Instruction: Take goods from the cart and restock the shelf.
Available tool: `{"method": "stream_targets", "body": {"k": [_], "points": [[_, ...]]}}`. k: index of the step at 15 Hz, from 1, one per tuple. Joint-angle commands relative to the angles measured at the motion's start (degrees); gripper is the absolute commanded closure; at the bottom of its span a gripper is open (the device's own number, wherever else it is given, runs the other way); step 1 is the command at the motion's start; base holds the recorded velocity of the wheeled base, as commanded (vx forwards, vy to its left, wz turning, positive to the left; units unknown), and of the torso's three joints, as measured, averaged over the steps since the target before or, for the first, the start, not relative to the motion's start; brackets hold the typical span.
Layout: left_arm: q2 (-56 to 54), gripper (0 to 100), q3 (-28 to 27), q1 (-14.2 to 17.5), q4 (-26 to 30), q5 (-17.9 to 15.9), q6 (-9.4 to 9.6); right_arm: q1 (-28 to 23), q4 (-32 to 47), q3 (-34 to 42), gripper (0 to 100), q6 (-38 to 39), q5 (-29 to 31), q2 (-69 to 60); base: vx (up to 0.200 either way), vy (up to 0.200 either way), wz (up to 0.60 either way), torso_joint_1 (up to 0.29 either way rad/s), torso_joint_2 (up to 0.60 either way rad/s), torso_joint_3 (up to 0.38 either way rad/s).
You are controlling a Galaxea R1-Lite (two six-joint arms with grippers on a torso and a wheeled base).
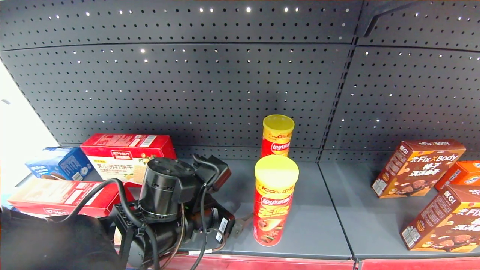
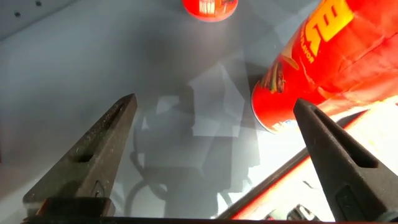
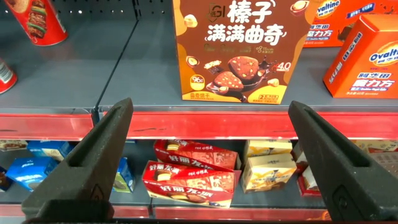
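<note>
Where the dark perforated back panel point(image 1: 187, 86) meets the grey shelf point(image 1: 337, 225), goods stand in three groups. On the robot's left, a large red biscuit box point(image 1: 127, 155) stands upright against the panel. A second red box point(image 1: 56, 197) lies flat in front of it, and a blue box point(image 1: 60, 163) sits just beside them near the shelf end. On the right, one brown cookie box point(image 1: 418, 168) stands upright near the back. Another brown cookie box point(image 1: 446, 219) sits near the front edge, and an orange box point(image 1: 463, 174) lies between them at the picture's edge.

Near the middle stand two upright chip cans with yellow lids. The front chip can point(image 1: 273, 202) is near the shelf's red front rail, and the rear chip can point(image 1: 277, 137) is close to the panel, well apart from it.

The left gripper point(image 2: 212, 106) lies low over the bare shelf with its jaws spread wide and nothing between them. The front chip can's base is just beside one finger point(image 2: 336, 155); I cannot tell whether they touch.

The right gripper point(image 3: 209, 106) is also spread wide and holds nothing. It hangs in front of the red rail point(image 3: 205, 124), facing a brown cookie box. Red packs point(image 3: 193, 180) and pale boxes point(image 3: 267, 171) sit on the lower shelf beneath.
</note>
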State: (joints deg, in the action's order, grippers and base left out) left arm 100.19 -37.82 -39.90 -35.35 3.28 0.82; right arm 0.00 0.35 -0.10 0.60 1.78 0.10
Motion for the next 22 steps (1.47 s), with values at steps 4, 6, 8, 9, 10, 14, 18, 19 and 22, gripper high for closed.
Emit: {"method": "stream_targets", "body": {"k": [4, 6, 8, 9, 10, 14, 18, 19, 22], "points": [[1.85, 0, -1.03, -0.35, -0.33, -0.03, 0.06, 0.09, 0.00, 0.01, 0, 0.02, -0.02, 0.08, 0.000, 0.000, 0.00, 0.000, 0.00, 0.000], [2.55, 0, -1.56, -0.97, -0.33, -0.03, 0.06, 0.00, 0.00, 0.01, 0, 0.02, 0.07, 0.08, 0.000, 0.000, 0.00, 0.000, 0.00, 0.000], [2.90, 0, -2.26, -1.41, -0.33, -0.03, 0.06, 0.00, 0.00, 0.01, 0, 0.02, 0.07, 0.08, 0.000, 0.000, 0.00, 0.000, 0.00, 0.000], [3.25, 0, -2.26, -1.41, -0.33, -0.03, 0.06, 0.09, 0.00, 0.01, 0, 0.02, 0.07, 0.08, 0.000, 0.000, 0.00, 0.000, 0.00, 0.000], [3.34, 0, -2.44, -1.41, -0.33, -0.03, 0.06, 0.00, 0.00, 0.01, 0, 0.02, -0.02, 0.08, 0.000, 0.000, 0.00, 0.000, 0.00, 0.000], [3.69, 0, -2.70, -1.41, -0.33, -0.03, 0.06, 0.00, 0.00, 0.10, 0, 0.02, -0.02, 0.08, 0.000, 0.000, 0.00, 0.000, 0.00, 0.000], [0.44, 0, -2.70, 2.37, -0.33, 0.15, 0.24, 0.09, 0.00, 0.01, 0, 0.02, -0.02, 0.08, 0.000, 0.000, 0.00, 0.000, 0.00, 0.000], [-1.67, 0, -2.53, 4.48, -0.24, 0.15, 0.41, 0.09, 0.00, 0.01, 0, 0.02, -0.02, 0.08, 0.000, 0.000, 0.00, 0.000, 0.00, 0.000], [-6.42, 0, -3.49, 11.51, -0.59, 0.15, 0.68, 0.00, 0.00, 0.01, 0, 0.02, -0.02, 0.08, 0.000, 0.000, 0.00, 0.000, 0.00, 0.000]]}}
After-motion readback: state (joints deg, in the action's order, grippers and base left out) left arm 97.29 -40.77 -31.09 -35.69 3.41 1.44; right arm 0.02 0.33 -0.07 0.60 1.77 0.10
